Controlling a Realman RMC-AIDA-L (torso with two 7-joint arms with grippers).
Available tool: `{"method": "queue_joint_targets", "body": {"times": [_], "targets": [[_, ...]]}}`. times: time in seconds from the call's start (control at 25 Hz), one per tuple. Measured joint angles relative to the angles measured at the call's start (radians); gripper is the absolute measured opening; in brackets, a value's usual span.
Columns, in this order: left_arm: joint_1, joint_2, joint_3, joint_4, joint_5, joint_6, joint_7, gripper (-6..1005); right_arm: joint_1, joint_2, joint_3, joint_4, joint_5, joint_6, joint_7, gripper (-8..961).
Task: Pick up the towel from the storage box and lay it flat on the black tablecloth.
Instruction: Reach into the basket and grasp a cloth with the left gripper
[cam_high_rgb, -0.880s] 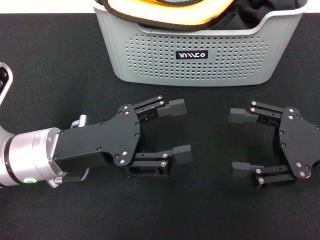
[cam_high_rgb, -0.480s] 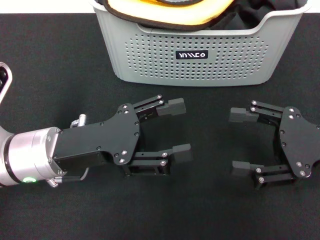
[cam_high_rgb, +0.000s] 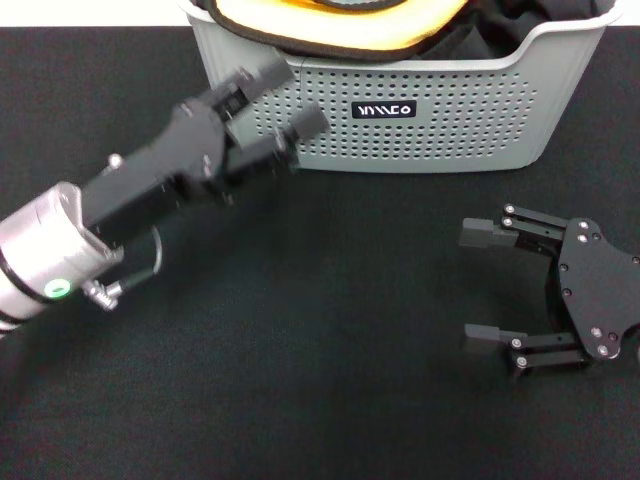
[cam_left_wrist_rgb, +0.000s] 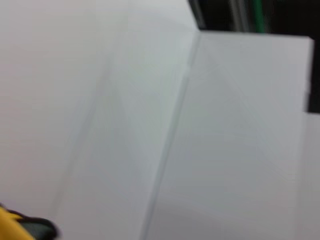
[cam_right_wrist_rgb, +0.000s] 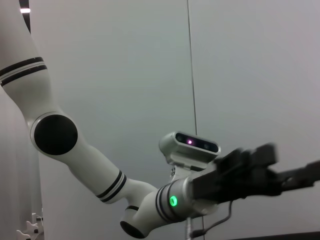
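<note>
The left gripper (cam_high_rgb: 278, 100), jaws apart, is raised at the near left corner of the light grey perforated plastic storage box (cam_high_rgb: 400, 130), seemingly angled to reach in for the yellow-orange fleece towel (cam_high_rgb: 340, 22) bunched inside. The towel's folds run left to right along the box. The right gripper (cam_high_rgb: 480, 283) hovers, jaws apart, above the black woven tablecloth (cam_high_rgb: 330, 380) at near right.
</note>
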Motion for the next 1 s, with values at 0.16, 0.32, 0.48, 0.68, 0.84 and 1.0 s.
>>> {"method": "queue_joint_targets", "body": {"times": [0.16,0.32,0.48,0.68,0.84,1.0], "targets": [[-0.028,-0.001,-0.001,-0.066,-0.143,-0.089,-0.003,880,0.001,0.0,0.0,0.021,0.0,0.0,-0.013,886],[-0.045,-0.002,-0.001,-0.113,-0.247,-0.191,0.008,879,0.0,0.001,-0.001,0.043,0.0,0.0,-0.029,886],[-0.042,-0.002,-0.001,-0.114,-0.287,-0.244,0.015,877,-0.003,0.002,0.0,0.047,0.0,0.0,-0.031,886],[-0.038,-0.003,-0.001,-0.123,-0.314,-0.261,0.031,876,-0.004,0.002,0.0,0.047,0.0,0.0,-0.031,885],[-0.04,-0.003,-0.001,-0.138,-0.32,-0.263,0.046,875,-0.004,0.002,-0.001,0.047,0.0,0.001,-0.031,885],[-0.052,-0.005,0.004,-0.156,-0.321,-0.263,0.056,873,-0.004,0.002,0.0,0.051,0.0,0.0,-0.032,885]]}}
